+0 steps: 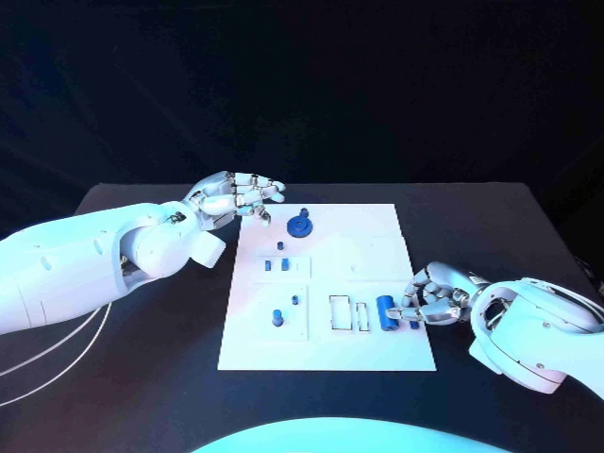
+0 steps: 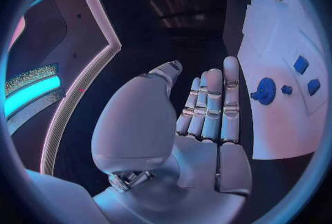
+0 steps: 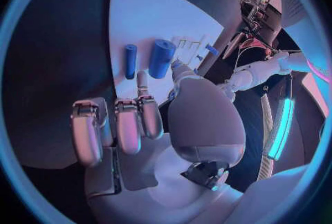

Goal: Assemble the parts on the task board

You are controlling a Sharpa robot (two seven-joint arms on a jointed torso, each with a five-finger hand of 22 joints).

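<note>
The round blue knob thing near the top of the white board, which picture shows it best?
The left wrist view: the round blue knob looks big there, with its ridged edge clear on the white board. The head view shows it small, beside the left robot hand. In the right wrist view I cannot pick it out.

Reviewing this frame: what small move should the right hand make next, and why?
Probably close the right hand on the large blue cylinder. Its fingers sit right beside that part at the task board edge, apparently holding nothing yet; the left hand hovers open.
</note>
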